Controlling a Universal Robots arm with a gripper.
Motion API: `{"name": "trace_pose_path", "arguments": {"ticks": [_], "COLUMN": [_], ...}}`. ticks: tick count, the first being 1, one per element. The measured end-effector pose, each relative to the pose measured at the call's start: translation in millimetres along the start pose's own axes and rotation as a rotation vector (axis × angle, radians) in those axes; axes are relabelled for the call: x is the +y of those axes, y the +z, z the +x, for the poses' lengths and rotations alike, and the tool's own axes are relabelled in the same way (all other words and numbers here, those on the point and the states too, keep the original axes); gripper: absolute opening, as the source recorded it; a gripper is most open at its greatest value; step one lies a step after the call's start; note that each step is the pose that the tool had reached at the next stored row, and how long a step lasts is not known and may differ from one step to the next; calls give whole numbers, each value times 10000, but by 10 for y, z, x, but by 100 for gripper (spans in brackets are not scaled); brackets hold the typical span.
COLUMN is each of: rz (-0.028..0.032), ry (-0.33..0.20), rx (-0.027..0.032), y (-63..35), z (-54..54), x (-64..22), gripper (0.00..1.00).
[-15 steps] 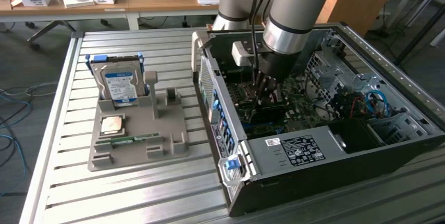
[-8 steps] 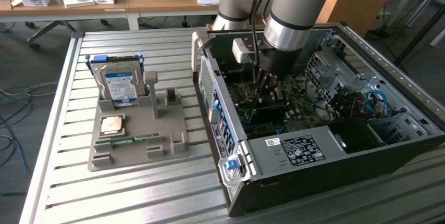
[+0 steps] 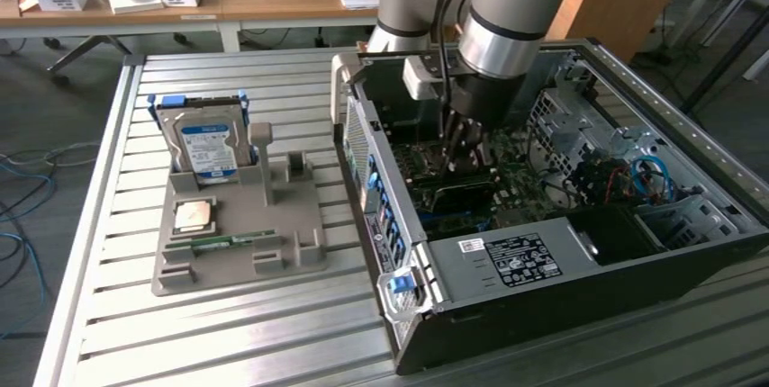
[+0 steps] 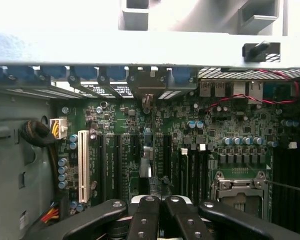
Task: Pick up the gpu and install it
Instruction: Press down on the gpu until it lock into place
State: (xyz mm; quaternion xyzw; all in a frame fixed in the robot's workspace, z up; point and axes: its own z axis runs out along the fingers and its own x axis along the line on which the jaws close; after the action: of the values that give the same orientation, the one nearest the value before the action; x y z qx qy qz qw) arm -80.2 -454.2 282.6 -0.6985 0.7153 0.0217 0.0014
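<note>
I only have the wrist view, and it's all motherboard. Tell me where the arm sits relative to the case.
Observer: The end effector is down inside the open black computer tower case, which lies on its side on the slatted metal table. It is above the green motherboard.
Operator: Report what's outside the case.
Observer: A grey moulded parts tray sits on the table at the exterior view's left of the case, apart from it.
Operator: List what's on it.
Observer: A silver hard drive with a blue-white label stands upright. A square processor chip and a slim green RAM stick lie flat.
</note>
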Motion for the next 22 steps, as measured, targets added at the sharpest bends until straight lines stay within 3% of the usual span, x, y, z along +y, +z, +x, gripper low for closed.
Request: {"name": "trace_pose_path", "arguments": {"ticks": [9,22], "rz": [-1,0], "ry": [0,0], "rx": [0,-1], "y": [-219,-450], "z": [-7,-15], "x": [6,13], "gripper": [11,11]}}
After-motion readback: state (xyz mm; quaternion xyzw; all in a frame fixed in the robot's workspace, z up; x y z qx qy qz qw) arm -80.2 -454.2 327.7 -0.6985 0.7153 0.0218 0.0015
